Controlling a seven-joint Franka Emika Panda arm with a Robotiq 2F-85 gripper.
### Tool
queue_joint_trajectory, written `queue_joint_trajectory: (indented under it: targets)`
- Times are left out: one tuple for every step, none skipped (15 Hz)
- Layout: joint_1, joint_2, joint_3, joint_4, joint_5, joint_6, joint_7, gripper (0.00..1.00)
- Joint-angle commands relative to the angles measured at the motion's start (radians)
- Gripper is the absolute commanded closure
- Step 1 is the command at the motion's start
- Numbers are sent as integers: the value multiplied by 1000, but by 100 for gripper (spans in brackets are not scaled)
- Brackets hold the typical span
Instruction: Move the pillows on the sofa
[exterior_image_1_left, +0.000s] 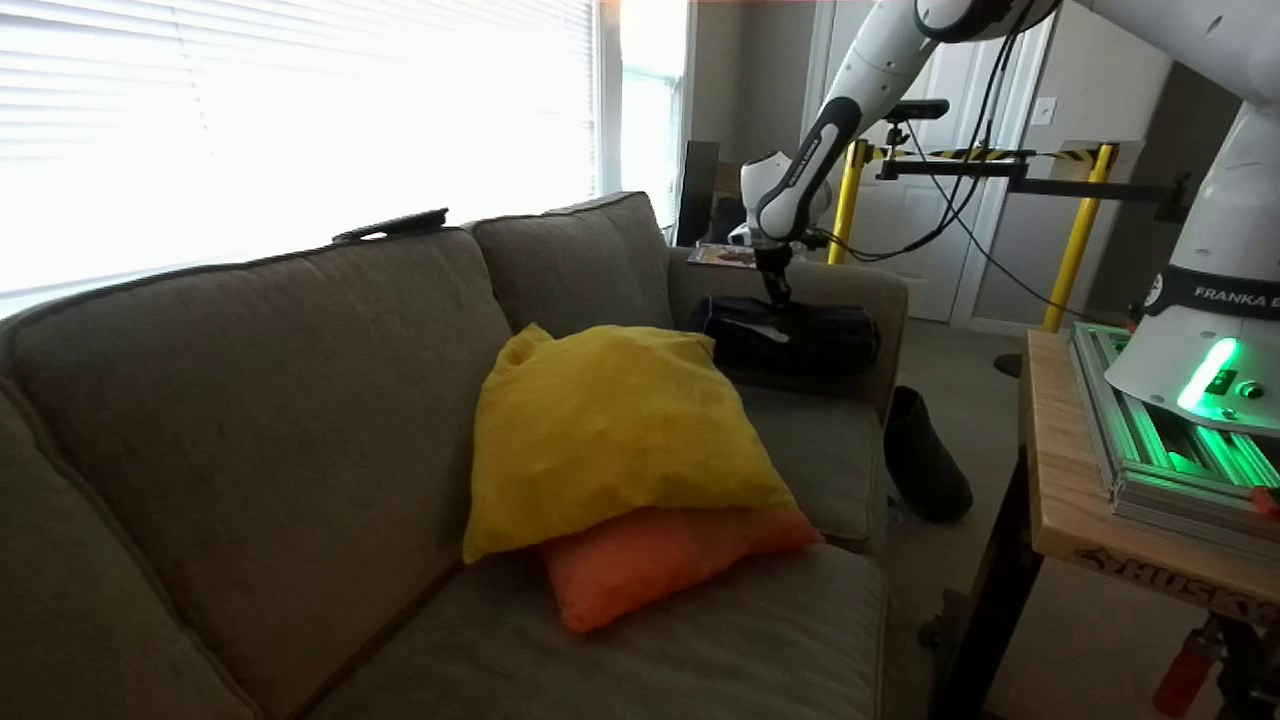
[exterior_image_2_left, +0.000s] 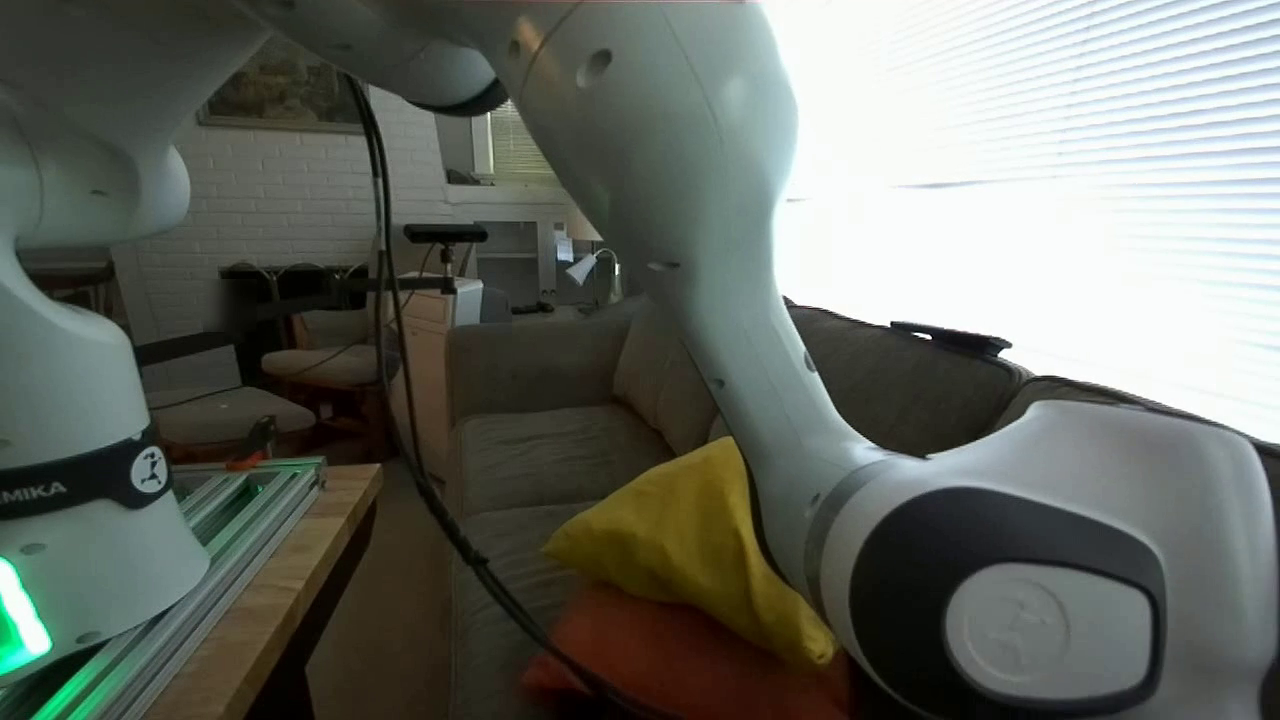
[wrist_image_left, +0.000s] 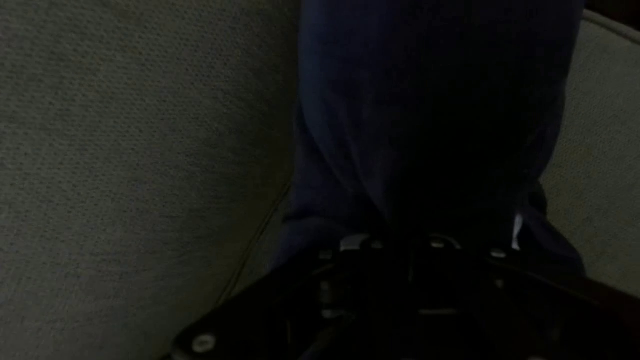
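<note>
Bright window blinds (exterior_image_1_left: 300, 110) back the grey-brown sofa (exterior_image_1_left: 260, 420), where the yellow pillow (exterior_image_1_left: 620, 430) lies partly over the orange pillow (exterior_image_1_left: 670, 560). Near the yellow pillow, the end effector (exterior_image_1_left: 779, 296) appears narrowed onto a fold of the dark fabric bundle (exterior_image_1_left: 830, 345). That pinch looks shallow: lifting could let it slip, and a low swing could knock the yellow pillow askew.

Daylight glares through the slatted window blinds (exterior_image_1_left: 300, 110).

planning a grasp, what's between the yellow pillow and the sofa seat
The orange pillow, partly showing beneath the yellow pillow in both exterior views; the rest hidden.
</note>
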Motion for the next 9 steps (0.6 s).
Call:
queue_joint_trajectory:
  targets:
    - [51,-99,-1,-122,-71,80,-10,98]
    - [63,-115,5,-144,-78,93,-14,98]
    - [75,-128,10,-162,-87,104,-20,98]
    - [89,-134,9,-173,-100,115,-26,98]
    - [104,-139,5,-180,-118,126,-32,98]
    - [122,-135,-5,-180,-141,140,-36,98]
    - [132,-130,-7,-173,-159,144,-47,98]
    - [139,-132,-8,-174,-175,143,-59,98]
    - [143,-124,-7,-160,-187,143,-72,98]
